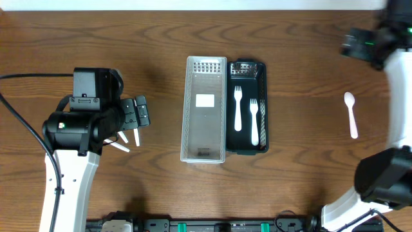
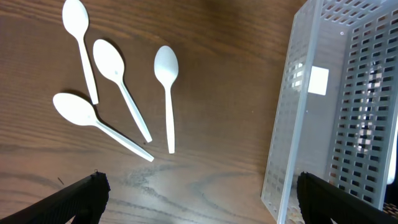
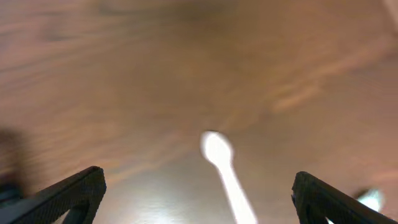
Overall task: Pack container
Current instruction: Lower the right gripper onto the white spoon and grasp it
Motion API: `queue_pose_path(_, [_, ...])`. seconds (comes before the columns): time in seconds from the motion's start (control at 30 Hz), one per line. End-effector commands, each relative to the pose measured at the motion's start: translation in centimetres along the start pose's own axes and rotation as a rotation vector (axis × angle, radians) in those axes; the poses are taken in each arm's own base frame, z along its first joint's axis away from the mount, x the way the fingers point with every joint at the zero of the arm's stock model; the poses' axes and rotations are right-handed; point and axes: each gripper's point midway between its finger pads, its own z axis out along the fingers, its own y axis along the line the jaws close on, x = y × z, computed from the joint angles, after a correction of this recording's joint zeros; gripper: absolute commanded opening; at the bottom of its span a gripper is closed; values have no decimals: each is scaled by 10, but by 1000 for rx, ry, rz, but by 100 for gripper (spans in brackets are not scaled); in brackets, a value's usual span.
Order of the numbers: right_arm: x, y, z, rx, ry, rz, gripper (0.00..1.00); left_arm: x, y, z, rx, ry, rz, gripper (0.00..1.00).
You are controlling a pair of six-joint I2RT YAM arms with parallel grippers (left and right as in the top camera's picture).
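Observation:
A clear perforated container [image 1: 206, 109] stands at the table's middle, and it also shows in the left wrist view [image 2: 329, 106]. A black tray [image 1: 261, 106] beside it on the right holds two white forks [image 1: 237, 106]. Several white spoons [image 2: 118, 93] lie on the table left of the container, partly hidden under my left arm in the overhead view [image 1: 122, 143]. My left gripper [image 2: 202, 199] is open and empty above the table between the spoons and the container. One white spoon [image 1: 351, 115] lies far right. My right gripper [image 3: 199, 193] is open and empty above that spoon [image 3: 224, 168], and the view is blurred.
The wooden table [image 1: 309, 161] carries nothing else. My right arm's base [image 1: 383, 177] stands at the lower right. My left arm's base and cable [image 1: 64, 187] are at the lower left.

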Motion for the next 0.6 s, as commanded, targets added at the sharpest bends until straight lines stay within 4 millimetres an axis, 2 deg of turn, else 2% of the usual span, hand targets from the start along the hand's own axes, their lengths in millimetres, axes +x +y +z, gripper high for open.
queue_pose_path(0.0, [12,-26,30,-48,87,-45,99,-4,1,-2,-2,-10,13,98])
queue_pose_path(0.17, [34,-51,75,-69,215,-21,99,-4,1,-2,-2,-10,13,98])
queue_pose_path(0.37, [65,-43,123,-71,351,-83,99,-4,1,-2,-1,-10,13,98])
queue_pose_path(0.57, [91,-33,157,-82,450,-108,99,-4,1,-2,-1,-11,13,98])
